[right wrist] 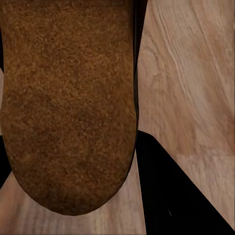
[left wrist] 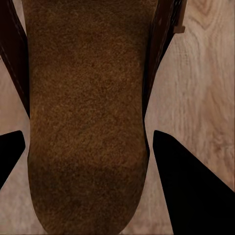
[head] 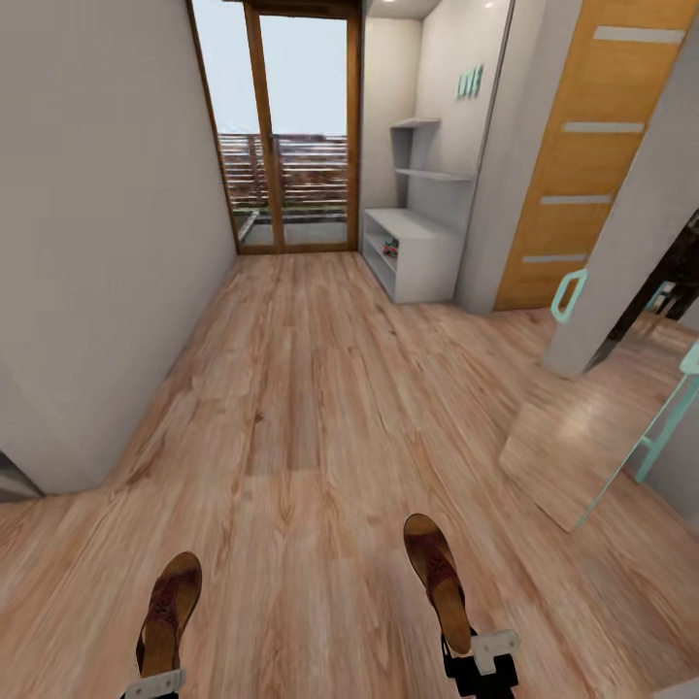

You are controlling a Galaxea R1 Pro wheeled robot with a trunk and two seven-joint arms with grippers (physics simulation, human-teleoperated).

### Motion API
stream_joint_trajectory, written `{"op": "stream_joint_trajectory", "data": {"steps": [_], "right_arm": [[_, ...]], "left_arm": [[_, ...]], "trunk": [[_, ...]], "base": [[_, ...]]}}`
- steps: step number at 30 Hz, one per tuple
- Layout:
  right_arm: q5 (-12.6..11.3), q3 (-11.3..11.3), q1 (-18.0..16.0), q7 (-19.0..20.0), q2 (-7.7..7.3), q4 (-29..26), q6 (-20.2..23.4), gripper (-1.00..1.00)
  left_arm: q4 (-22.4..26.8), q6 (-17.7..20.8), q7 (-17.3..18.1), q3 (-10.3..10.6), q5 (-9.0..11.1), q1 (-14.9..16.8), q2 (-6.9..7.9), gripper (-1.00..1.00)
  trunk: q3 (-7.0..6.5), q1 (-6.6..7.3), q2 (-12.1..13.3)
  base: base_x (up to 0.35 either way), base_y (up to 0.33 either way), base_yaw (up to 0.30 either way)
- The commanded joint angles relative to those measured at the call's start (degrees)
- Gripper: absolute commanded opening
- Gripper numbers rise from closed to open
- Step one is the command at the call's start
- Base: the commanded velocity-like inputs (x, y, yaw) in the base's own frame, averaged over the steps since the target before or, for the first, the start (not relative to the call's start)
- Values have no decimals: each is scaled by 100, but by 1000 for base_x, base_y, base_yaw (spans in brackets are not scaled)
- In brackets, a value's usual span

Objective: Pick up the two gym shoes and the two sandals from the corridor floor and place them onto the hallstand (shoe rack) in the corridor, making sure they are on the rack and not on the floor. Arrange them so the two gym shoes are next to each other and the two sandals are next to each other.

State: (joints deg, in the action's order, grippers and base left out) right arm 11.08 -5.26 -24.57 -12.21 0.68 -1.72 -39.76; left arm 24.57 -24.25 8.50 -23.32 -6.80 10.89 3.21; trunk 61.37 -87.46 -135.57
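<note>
Each of my grippers holds one brown sandal above the corridor floor (head: pixel 301 388). The left gripper (head: pixel 155 685) is shut on the heel of the left sandal (head: pixel 171 610), whose tan footbed (left wrist: pixel 88 107) lies between the black fingers (left wrist: pixel 191 186). At the lower right of the head view, my right gripper (head: pixel 481 662) is shut on the other sandal (head: pixel 437 571); its footbed (right wrist: pixel 68 103) runs alongside a dark finger (right wrist: pixel 171 196). The pale grey hallstand (head: pixel 419 254) stands far ahead on the right by the glass door. A small red and green thing (head: pixel 390 250) on its lower shelf looks like a gym shoe; too small to be sure.
A glass door with a wooden frame (head: pixel 291 126) closes the corridor's far end. A grey wall (head: pixel 97 214) runs along the left. On the right are an orange door (head: pixel 582 146), a wall corner (head: pixel 631 252) and a leaning mirror with a teal frame (head: pixel 602 437).
</note>
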Motion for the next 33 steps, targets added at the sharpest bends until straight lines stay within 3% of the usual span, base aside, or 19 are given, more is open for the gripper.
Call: {"op": "stream_joint_trajectory", "data": {"steps": [1, 33], "right_arm": [[8, -45, -4, -52, 1, 5, -5, -100], [17, -44, 5, -36, -24, 5, -2, -100]], "left_arm": [[-4, -22, 28, -50, -68, 7, -4, -100], [-19, -43, 28, -50, -67, 3, -4, -100]], "trunk": [[4, -2, -2], [4, -2, -2]], "base": [[335, 78, 0], [335, 21, 0]]}}
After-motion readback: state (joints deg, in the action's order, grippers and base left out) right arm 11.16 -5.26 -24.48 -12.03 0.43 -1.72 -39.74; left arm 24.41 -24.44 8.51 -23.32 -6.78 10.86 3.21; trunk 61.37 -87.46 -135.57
